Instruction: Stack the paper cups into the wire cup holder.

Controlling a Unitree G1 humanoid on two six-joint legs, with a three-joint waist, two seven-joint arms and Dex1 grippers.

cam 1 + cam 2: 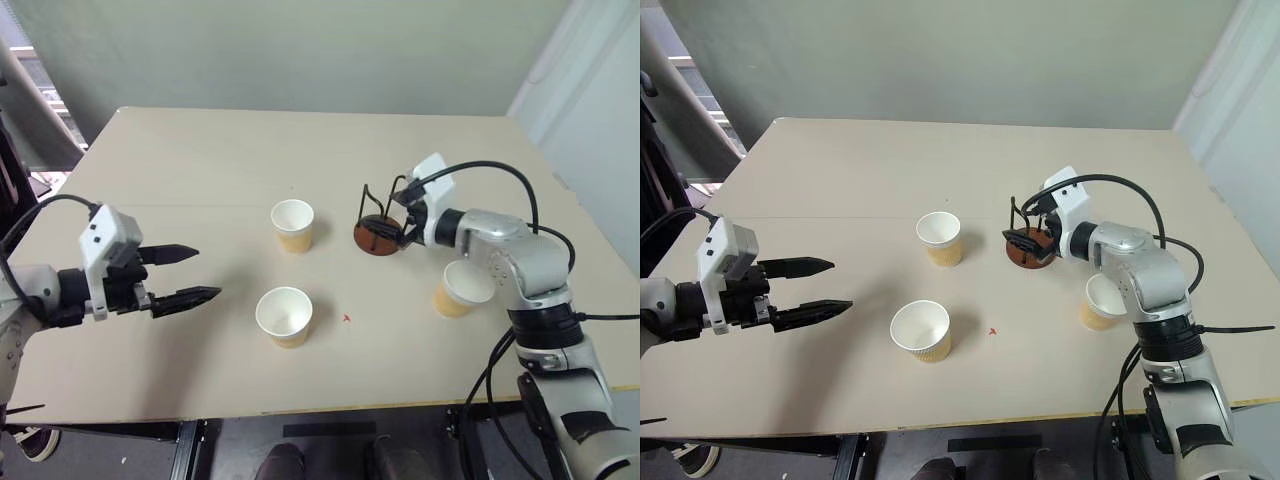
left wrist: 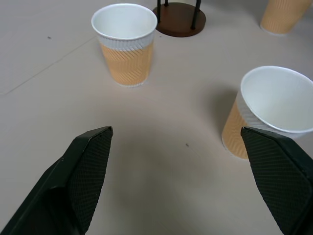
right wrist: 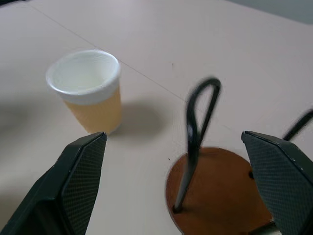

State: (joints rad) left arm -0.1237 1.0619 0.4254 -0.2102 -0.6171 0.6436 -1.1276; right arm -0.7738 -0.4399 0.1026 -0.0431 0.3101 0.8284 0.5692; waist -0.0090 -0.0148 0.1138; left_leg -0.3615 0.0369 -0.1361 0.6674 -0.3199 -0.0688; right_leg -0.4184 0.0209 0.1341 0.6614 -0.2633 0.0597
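- Cups [image 1: 292, 224] [image 1: 285, 316] [image 1: 462, 289]: three upright on table [image 1: 200, 170], apart.
- Right gripper [image 1: 1025, 243] jaws wide, straddling wire cup holder [image 3: 215, 191].
- Left gripper [image 1: 188, 275] jaws wide, empty.

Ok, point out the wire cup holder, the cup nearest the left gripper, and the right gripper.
wire cup holder [image 1: 1030, 256], right eye view, on its reddish-brown disc base.
nearest paper cup [image 1: 285, 318], left eye view, on its white inside.
right gripper [image 3: 176, 183], right wrist view, midway between its open fingertips.
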